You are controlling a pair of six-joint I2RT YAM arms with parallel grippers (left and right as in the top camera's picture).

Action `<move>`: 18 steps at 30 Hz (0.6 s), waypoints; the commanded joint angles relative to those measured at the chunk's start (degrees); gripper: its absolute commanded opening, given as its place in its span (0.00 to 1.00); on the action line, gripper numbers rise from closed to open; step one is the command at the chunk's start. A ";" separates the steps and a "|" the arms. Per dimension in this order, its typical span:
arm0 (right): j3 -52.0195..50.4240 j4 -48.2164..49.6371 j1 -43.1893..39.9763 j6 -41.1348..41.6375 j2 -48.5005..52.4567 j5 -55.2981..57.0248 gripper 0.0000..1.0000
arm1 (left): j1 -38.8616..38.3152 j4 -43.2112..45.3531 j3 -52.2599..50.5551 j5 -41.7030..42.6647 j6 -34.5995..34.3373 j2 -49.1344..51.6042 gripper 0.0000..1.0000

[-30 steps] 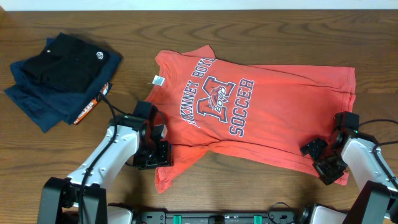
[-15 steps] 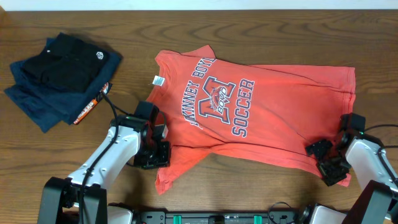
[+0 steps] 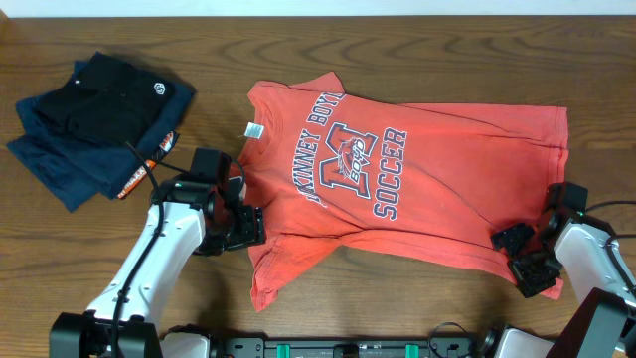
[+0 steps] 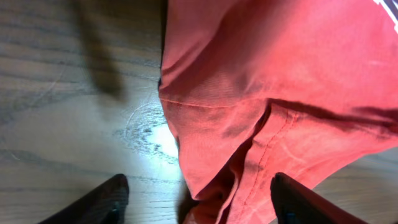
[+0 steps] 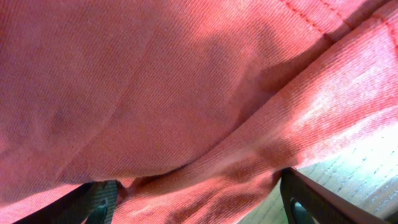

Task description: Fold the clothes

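1. At the far left of the bench (image 3: pixel 209 45) I see a folded stack of navy and black garments (image 3: pixel 89 124). It has a white round logo (image 3: pixel 157 90) on top, and it lies well apart from the shirt.
2. My left gripper (image 3: pixel 241 221) sits at the shirt's left edge, just below the collar and beside the lower sleeve (image 3: pixel 276 267). In the left wrist view its fingers (image 4: pixel 109 200) are spread wide. The sleeve's stitched edge bunches loosely between them without being pinched, so I read them as released.
3. The coral-red T-shirt (image 3: pixel 447 169) lies face up from the middle of the bench to the right. Its collar points left and its hem points right. A small white neck tag (image 3: pixel 252 129) sticks out at the collar. The navy-and-white lettering (image 3: pixel 353 159) runs at a slant across the chest. The lower sleeve is rumpled and the body has a few creases.
4. My right gripper (image 3: pixel 525 257) is at the lower right corner of the hem. In the right wrist view its fingers (image 5: pixel 311 200) stand far apart at the frame's two bottom corners. Red cloth fills the space between them and a strip of wood shows at the lower right. They are released too, not clamped on the fabric.
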 commanded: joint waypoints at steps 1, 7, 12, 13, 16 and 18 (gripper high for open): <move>-2.21 -0.09 -1.57 0.79 1.75 9.33 0.82 | 0.22 0.83 -1.95 0.70 -0.76 1.11 0.68; -2.21 -0.31 -1.57 0.31 1.75 9.33 0.82 | 0.22 4.52 -4.48 1.53 -1.40 2.56 0.52; -2.21 -0.46 -1.57 0.11 1.75 8.90 0.82 | 0.22 8.09 -6.71 1.53 -2.12 3.48 0.52; -2.21 -0.48 -1.57 0.11 1.75 8.90 0.82 | 0.22 8.90 -7.34 1.55 -2.54 3.74 0.52; -2.21 -0.52 -1.57 0.15 1.75 8.85 0.82 | 0.22 11.08 -8.22 2.95 -2.62 5.01 0.50; -2.16 -0.44 -1.57 0.15 1.73 8.24 0.82 | 0.22 11.85 -8.24 3.78 -2.58 6.10 0.26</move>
